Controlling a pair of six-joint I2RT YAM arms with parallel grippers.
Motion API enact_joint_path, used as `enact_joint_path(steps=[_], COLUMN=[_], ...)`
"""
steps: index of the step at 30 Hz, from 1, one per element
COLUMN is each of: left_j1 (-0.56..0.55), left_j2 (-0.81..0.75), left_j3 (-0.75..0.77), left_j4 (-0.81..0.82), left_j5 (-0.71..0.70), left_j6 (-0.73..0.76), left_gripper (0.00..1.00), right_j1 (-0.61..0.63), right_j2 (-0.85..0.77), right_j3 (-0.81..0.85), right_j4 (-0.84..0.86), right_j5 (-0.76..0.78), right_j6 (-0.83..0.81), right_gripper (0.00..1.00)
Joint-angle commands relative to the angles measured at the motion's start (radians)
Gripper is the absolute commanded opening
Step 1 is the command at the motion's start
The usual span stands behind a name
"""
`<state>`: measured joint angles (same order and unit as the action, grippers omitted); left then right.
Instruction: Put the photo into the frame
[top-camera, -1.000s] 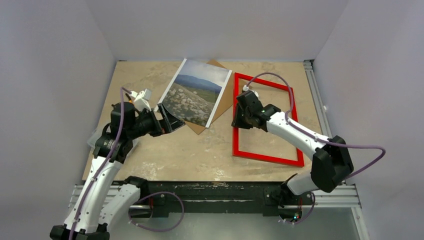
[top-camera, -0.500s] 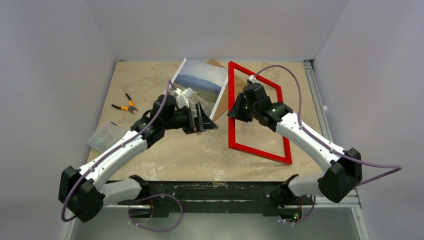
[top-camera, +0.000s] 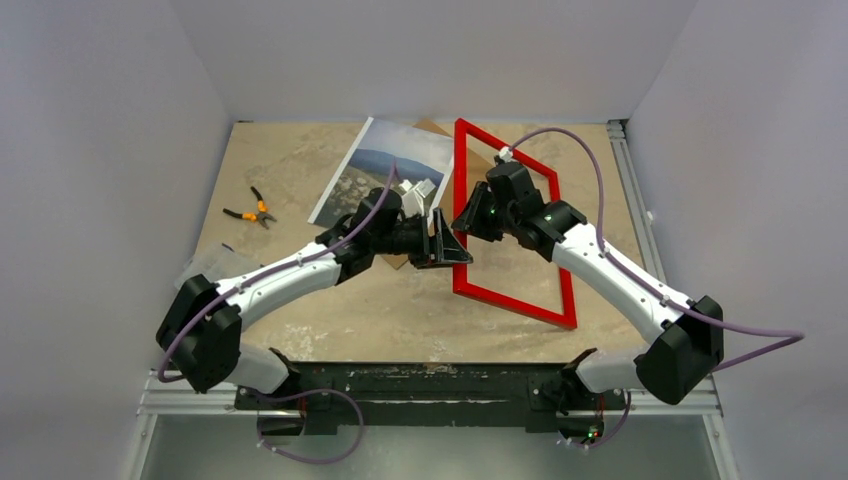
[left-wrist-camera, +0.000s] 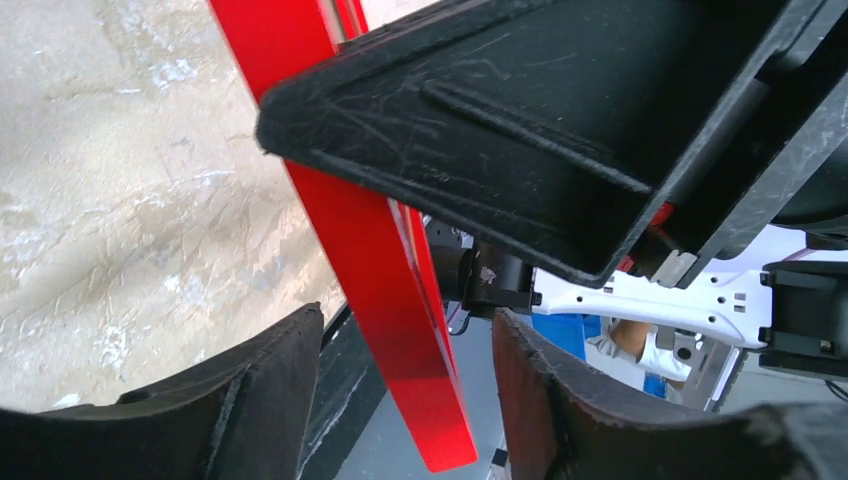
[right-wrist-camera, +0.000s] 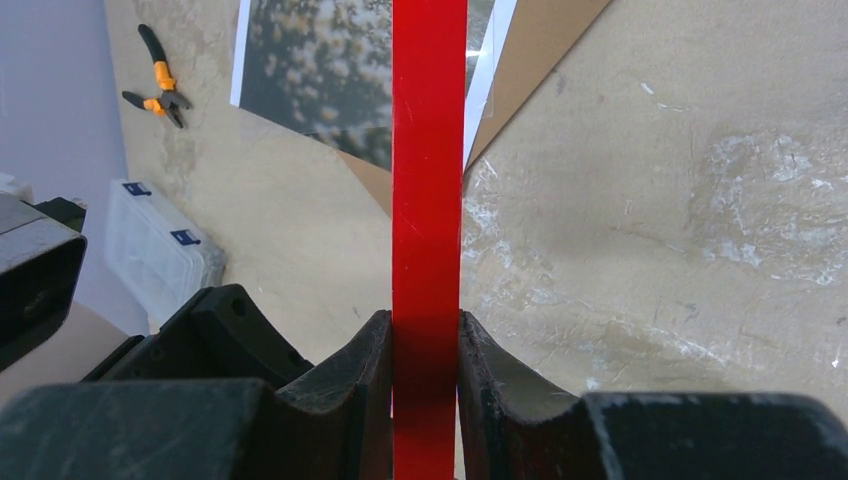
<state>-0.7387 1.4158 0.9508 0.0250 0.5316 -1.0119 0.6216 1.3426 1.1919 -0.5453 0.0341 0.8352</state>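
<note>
Beige mottled table (top-camera: 400, 320), white walls.

Top view: frame (top-camera: 462, 160) is tipped up steeply, right of centre. Right gripper (top-camera: 467, 215) is on its left rail, and left gripper (top-camera: 450, 250) is lower on the same rail. Photo (top-camera: 385, 165) lies flat at far centre on a brown board (top-camera: 400, 258), just left of the frame. Pliers (top-camera: 250, 210) and a clear box (top-camera: 205, 265) are at left.

Left wrist: left gripper (left-wrist-camera: 405, 322) is spread, with one finger on each side of the frame rail (left-wrist-camera: 390, 280) and a gap showing on both sides.

Right wrist: right gripper (right-wrist-camera: 428, 330) pinches the rail (right-wrist-camera: 430, 150) from both sides. Photo (right-wrist-camera: 320, 70), board (right-wrist-camera: 530, 60), pliers (right-wrist-camera: 155, 90) and box (right-wrist-camera: 165, 260) are beyond.
</note>
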Motion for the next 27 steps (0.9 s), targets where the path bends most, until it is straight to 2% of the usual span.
enact_joint_path(steps=[1, 4, 9, 12, 14, 17, 20, 23, 27], left_j1=[-0.012, -0.013, -0.02, -0.021, -0.021, -0.021, -0.021, -0.021, -0.021], left_j2=[0.014, 0.018, 0.026, -0.004, -0.036, -0.071, -0.109, -0.147, -0.198], left_j3=[0.05, 0.053, 0.057, 0.064, 0.081, 0.115, 0.128, 0.147, 0.207], left_j4=[0.078, 0.078, 0.069, -0.015, -0.103, -0.211, -0.283, -0.345, -0.476], left_j5=[0.021, 0.018, 0.006, -0.063, -0.096, -0.144, -0.182, -0.22, -0.26], left_j6=[-0.02, -0.017, -0.008, 0.037, 0.078, 0.141, 0.176, 0.205, 0.254], left_gripper=[0.58, 0.48, 0.23, 0.06, 0.0, 0.0, 0.0, 0.0, 0.0], right_j1=[0.001, 0.003, 0.001, 0.0, -0.004, -0.009, -0.009, -0.01, -0.015], right_j2=[-0.03, -0.043, -0.045, -0.041, -0.034, -0.021, -0.037, -0.064, -0.091], right_j3=[0.036, 0.029, 0.047, 0.056, 0.066, 0.095, 0.11, 0.135, 0.194], right_j4=[0.042, 0.049, 0.051, 0.055, 0.06, 0.035, 0.018, -0.02, -0.077], right_j5=[0.004, 0.002, -0.016, -0.031, -0.078, -0.102, -0.093, -0.071, -0.06], right_j6=[0.024, 0.031, 0.015, -0.008, -0.035, -0.057, -0.074, -0.1, -0.139], right_gripper=[0.0, 0.0, 0.0, 0.03, 0.08, 0.46, 0.69, 0.81, 0.84])
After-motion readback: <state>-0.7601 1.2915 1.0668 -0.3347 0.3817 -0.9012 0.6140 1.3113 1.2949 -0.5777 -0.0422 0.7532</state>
